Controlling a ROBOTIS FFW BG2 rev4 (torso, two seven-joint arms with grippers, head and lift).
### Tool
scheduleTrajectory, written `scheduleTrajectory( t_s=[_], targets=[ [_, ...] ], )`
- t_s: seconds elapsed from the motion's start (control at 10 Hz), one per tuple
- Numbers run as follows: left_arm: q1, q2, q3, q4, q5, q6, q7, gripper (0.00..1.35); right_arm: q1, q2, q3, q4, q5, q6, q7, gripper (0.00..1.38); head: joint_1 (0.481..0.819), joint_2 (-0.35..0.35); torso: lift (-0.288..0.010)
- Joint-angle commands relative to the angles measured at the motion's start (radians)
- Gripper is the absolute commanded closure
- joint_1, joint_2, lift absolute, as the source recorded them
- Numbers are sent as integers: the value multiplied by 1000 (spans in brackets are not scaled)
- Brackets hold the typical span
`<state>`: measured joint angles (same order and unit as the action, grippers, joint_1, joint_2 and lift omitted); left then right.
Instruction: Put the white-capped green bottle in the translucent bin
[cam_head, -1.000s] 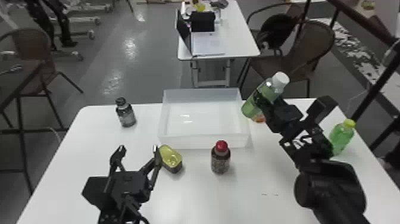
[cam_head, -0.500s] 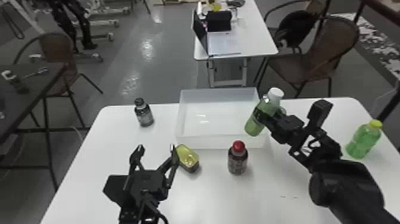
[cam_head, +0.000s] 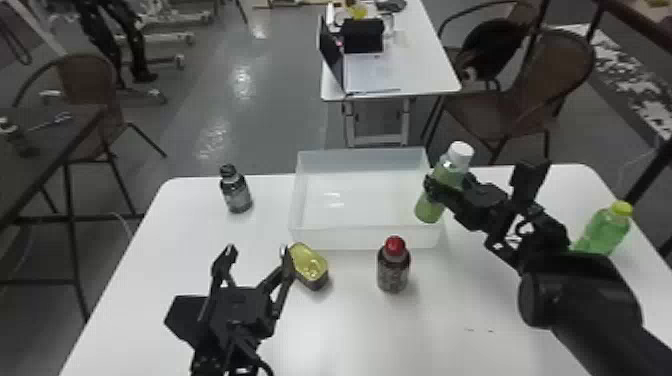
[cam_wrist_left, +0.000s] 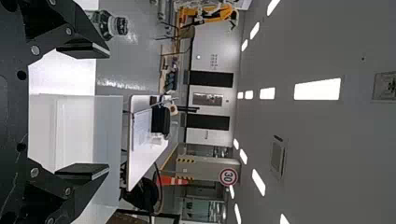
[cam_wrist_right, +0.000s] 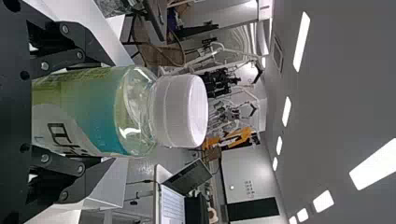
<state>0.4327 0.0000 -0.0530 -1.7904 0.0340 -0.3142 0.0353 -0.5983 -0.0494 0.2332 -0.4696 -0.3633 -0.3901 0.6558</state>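
Observation:
In the head view my right gripper (cam_head: 442, 187) is opening around the white-capped green bottle (cam_head: 434, 207), held tilted over the right side of the translucent bin (cam_head: 370, 237). The right wrist view has the bottle (cam_wrist_right: 88, 112) between the fingers of my right gripper (cam_wrist_right: 100, 112), its white cap pointing outward. My left gripper (cam_head: 257, 250) is parked at the front left with its fingers apart and nothing between them. Beyond the open left gripper (cam_wrist_left: 84, 112) in the left wrist view is the bin (cam_wrist_left: 107, 135).
A red-capped dark bottle (cam_head: 393, 267) and a yellow-topped tin (cam_head: 311, 267) stand before the bin. A dark bottle (cam_head: 235, 190) is left of it. At the far right, a yellow-capped green bottle (cam_head: 602, 230) stands behind the right arm.
The right gripper has carried the bottle leftward, from beside the bin's right wall to over its right side. The head view has shifted, while the left gripper keeps its place over the table.

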Motion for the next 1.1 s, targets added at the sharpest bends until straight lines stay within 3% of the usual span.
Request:
scheduleTrajectory(
  t_s=[0.0, 0.1, 0.2, 0.3, 0.5, 0.6, 0.7, 0.8, 1.0],
  targets=[
    [0, -3, 9, 0, -3, 0, -9, 404, -11, 5, 0, 2, 17, 25, -2, -2, 695, 111, -21],
    [-2, -3, 10, 2, -9, 0, -12, 404, -18, 10, 2, 2, 18, 0, -4, -2, 695, 113, -21],
    [-2, -3, 15, 2, -14, -2, -18, 404, -26, 16, 2, -1, 14, -15, -2, 490, 695, 117, -21],
    [-2, -3, 16, 2, -16, -6, -20, 404, -21, 17, 3, -24, 6, -23, 1, 572, 695, 120, -21],
    [11, -3, 25, -1, -12, -22, -20, 404, 57, 11, 35, -175, -77, 13, 24, 372, 695, 128, -21],
    [8, -3, 22, -1, -16, -23, -20, 404, 152, -10, 31, -356, -72, 103, -9, 340, 695, 140, -21],
    [6, -3, 22, -1, -20, -33, -18, 404, 282, -56, 21, -597, -42, 188, -101, 335, 695, 150, -21],
    [3, -3, 24, -1, -26, -36, -18, 404, 373, -96, -9, -758, -8, 244, -133, 337, 695, 147, -21],
    [-9, -3, 19, 0, -45, -33, -17, 404, 568, -127, -123, -1034, 57, 387, -154, 337, 695, 131, -21]
  ],
)
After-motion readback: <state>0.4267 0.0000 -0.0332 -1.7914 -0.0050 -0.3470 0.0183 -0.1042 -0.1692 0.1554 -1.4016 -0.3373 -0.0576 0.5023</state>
